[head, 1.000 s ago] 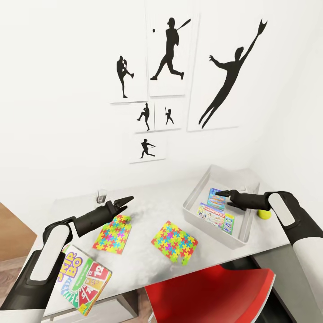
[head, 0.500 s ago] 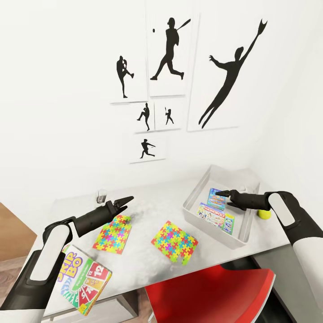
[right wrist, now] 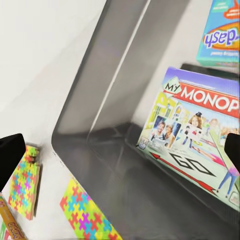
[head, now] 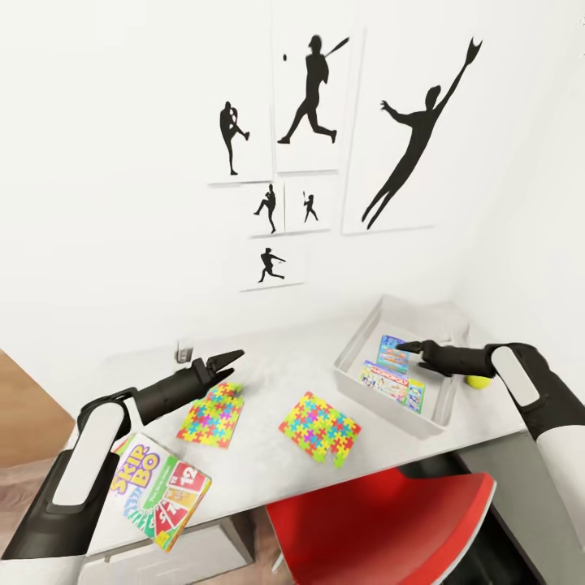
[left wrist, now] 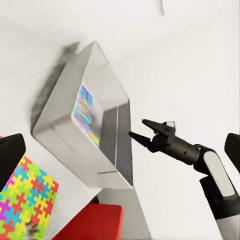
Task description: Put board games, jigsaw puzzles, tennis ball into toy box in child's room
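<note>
Spanning surface [head: 268,357], largest first: toy box [head: 351,382] at 3 o'clock end, two board games [head: 392,382] already inside. Skip-Bo box [head: 166,490] at 7 o'clock edge, overhanging. Two jigsaw puzzles [head: 319,428] mid-surface, flat. Tennis ball [head: 478,380] just beyond box at 3 o'clock. Left hand [head: 230,358] open, empty, hovers just above nearer puzzle [head: 212,413], toward 12 o'clock. Right hand [head: 409,348] open, empty, over toy box. Judgement: left arm better placed for puzzle.
</note>
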You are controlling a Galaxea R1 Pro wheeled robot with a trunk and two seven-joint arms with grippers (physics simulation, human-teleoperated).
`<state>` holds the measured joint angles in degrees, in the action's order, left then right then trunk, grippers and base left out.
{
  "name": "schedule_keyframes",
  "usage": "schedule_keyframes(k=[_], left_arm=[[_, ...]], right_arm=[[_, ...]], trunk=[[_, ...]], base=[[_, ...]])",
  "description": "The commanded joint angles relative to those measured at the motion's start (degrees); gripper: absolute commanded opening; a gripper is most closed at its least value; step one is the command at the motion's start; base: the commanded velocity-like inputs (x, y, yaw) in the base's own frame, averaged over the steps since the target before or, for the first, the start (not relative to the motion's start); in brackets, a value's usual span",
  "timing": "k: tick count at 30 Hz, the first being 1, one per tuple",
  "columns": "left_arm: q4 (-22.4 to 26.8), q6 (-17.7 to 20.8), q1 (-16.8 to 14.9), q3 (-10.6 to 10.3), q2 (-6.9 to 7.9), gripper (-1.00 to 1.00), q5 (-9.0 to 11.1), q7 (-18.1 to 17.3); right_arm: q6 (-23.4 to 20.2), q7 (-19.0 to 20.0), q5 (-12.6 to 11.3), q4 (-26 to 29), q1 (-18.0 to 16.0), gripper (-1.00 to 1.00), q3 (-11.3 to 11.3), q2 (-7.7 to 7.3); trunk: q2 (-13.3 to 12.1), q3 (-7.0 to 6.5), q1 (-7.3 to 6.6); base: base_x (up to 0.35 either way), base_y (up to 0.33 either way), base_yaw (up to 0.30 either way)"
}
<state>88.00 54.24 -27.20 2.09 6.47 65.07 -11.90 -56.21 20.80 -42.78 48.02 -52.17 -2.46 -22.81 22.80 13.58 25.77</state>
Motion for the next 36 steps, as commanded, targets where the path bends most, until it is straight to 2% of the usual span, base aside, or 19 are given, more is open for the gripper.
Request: schedule_keyframes(k=[1,4,8,11,12,14,15,17,18,20,23,25,28,36], left_arm=[[0.06,0.40,-0.07,0.08,-0.07,1.00,-0.05,-0.37],[0.16,0.54,-0.09,0.09,-0.16,1.00,0.80,-0.29],[0.22,0.63,-0.11,0.09,-0.22,1.00,0.95,-0.24],[0.27,0.70,-0.12,0.10,-0.27,1.00,1.07,-0.19],[0.27,0.70,-0.12,0.10,-0.27,1.00,1.07,-0.19],[0.34,0.73,-0.11,0.10,-0.28,1.00,1.12,-0.19],[0.34,0.73,-0.11,0.10,-0.28,1.00,1.12,-0.19],[0.42,0.75,-0.08,0.18,-0.30,1.00,1.15,-0.20],[0.42,0.75,-0.08,0.18,-0.30,1.00,1.15,-0.20],[0.45,0.74,-0.07,0.25,-0.30,1.00,1.17,-0.21],[0.46,0.73,-0.07,0.27,-0.31,1.00,1.17,-0.21],[0.47,0.72,-0.06,0.28,-0.31,1.00,1.18,-0.22],[0.48,0.71,-0.05,0.28,-0.31,1.00,1.19,-0.22],[0.50,0.70,-0.05,0.26,-0.32,1.00,1.20,-0.22]], right_arm=[[0.27,0.53,0.57,0.33,-0.04,1.00,-0.12,-0.31],[1.24,0.49,0.57,1.29,0.42,1.00,-0.12,-0.95],[2.16,0.46,0.50,2.57,1.39,1.00,0.13,-2.02],[2.32,0.42,0.34,3.53,2.35,1.00,1.11,-2.99],[2.32,0.42,0.34,11.08,4.56,1.00,2.07,-3.99],[2.26,0.40,0.27,15.26,6.68,1.00,4.65,-4.70],[2.26,0.40,0.27,15.26,6.68,1.00,4.65,-4.70],[2.16,0.39,0.23,19.49,8.99,1.00,7.67,-5.06],[2.16,0.39,0.23,19.49,8.99,1.00,7.67,-5.06],[2.06,0.37,0.20,23.63,11.30,1.00,10.47,-5.28],[2.03,0.35,0.21,25.59,12.37,1.00,11.68,-5.34],[1.98,0.33,0.20,29.04,14.27,1.00,13.66,-5.42],[1.97,0.32,0.18,31.68,15.70,1.00,15.01,-5.48],[1.97,0.30,0.21,35.09,17.56,1.00,16.61,-5.54]], trunk=[[0.12,0.12,0.01],[0.12,0.12,0.01],[0.12,0.12,0.01],[0.12,0.12,0.01],[0.12,0.12,0.01],[0.12,0.12,0.01],[0.12,0.12,0.01],[0.12,0.12,0.01],[0.12,0.12,0.01],[0.12,0.12,0.01],[0.12,0.12,0.01],[0.12,0.12,0.01],[0.12,0.12,0.01],[0.12,0.12,0.01]], base=[[-0.238,0.108,0.000],[-0.247,0.112,0.000],[-0.263,0.120,0.000],[-0.268,0.129,0.000],[-0.261,0.130,0.000],[-0.214,0.111,0.000],[-0.195,0.102,0.000],[-0.140,0.074,0.000],[-0.125,0.066,0.000],[-0.090,0.047,0.000],[-0.069,0.036,0.000],[-0.046,0.024,0.000],[-0.033,0.017,0.000],[-0.016,0.009,0.000]])
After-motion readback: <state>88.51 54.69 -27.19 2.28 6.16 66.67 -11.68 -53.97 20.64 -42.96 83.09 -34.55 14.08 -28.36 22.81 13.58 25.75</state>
